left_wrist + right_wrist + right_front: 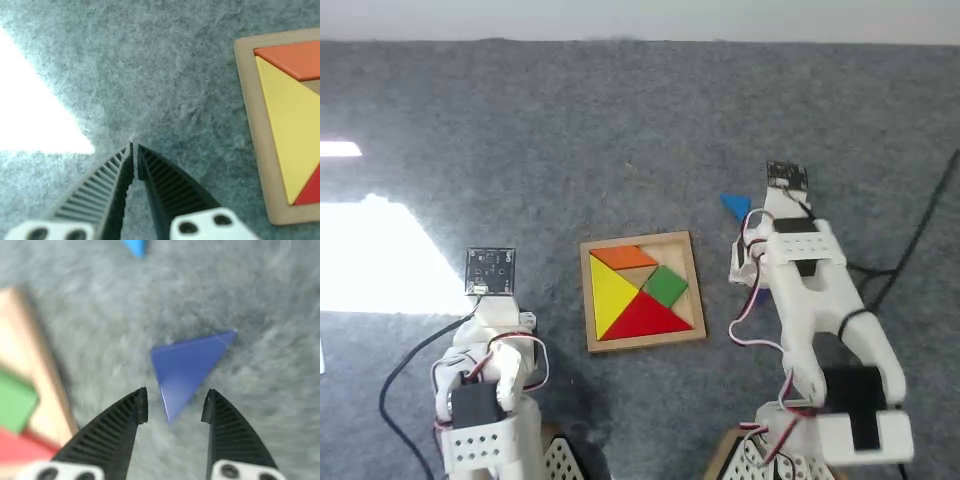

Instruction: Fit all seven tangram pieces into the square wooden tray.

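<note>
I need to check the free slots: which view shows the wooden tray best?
The high view: the whole wooden tray is seen from above. The left wrist view catches one side of it; the right wrist view, a strip of its edge.

My high camera looks down over both arms and the tray from well off. Both wrist cameras sit close above the grey mat, angled down; each catches a tray edge.

Mat gaps flanking tray, blue triangle between right jaws
</note>
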You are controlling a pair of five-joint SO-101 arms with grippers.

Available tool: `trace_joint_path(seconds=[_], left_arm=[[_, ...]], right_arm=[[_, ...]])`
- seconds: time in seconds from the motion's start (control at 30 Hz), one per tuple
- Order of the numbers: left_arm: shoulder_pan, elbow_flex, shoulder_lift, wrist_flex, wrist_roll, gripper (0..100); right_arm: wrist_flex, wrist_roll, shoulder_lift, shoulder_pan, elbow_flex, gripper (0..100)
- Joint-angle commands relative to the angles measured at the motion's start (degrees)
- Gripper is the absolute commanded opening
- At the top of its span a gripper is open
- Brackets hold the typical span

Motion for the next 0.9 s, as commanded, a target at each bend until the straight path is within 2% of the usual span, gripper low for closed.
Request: trace_joint_path(seconds=[0.0, 0.07, 0.27, 0.33, 0.4, 0.5, 0.57, 0.7, 0.87], left_arm=[[-0.53, -0.75, -1.05, 0.18, 0.09, 1], [-0.53, -0.75, -1.05, 0.18, 0.09, 1], [-0.53, -0.75, -1.05, 0.18, 0.09, 1], [-0.53, -0.75, -1.05, 0.18, 0.09, 1], [-0.53, -0.75, -1.05, 0.18, 0.09, 1], [-0.53, -0.75, -1.05, 0.18, 0.09, 1], [-0.53, -0.75, -1.05, 0.18, 0.09, 1], [-0.53, -0.75, -1.05, 0.18, 0.09, 1], [-0.53, -0.75, -1.05, 0.18, 0.09, 1]], right_arm=[[8.04, 31.38, -9.36, -2.24, -6.15, 19.1], [10.51, 48.7, -11.91, -2.33, -7.3, 19.1], [19.3, 82.55, -5.93, -4.26, -7.47, 19.2], [21.05, 85.36, -1.98, -4.62, -9.85, 22.5], [21.23, 86.51, 1.19, -3.74, -12.75, 30.7], [21.05, 95.03, 4.18, -1.36, -15.82, 43.1], [20.62, 101.19, 5.23, 0.92, -17.41, 47.4], [20.35, 110.07, 8.22, 3.56, -19.25, 46.4], [19.38, 115.43, 14.2, 4.26, -19.16, 41.5]])
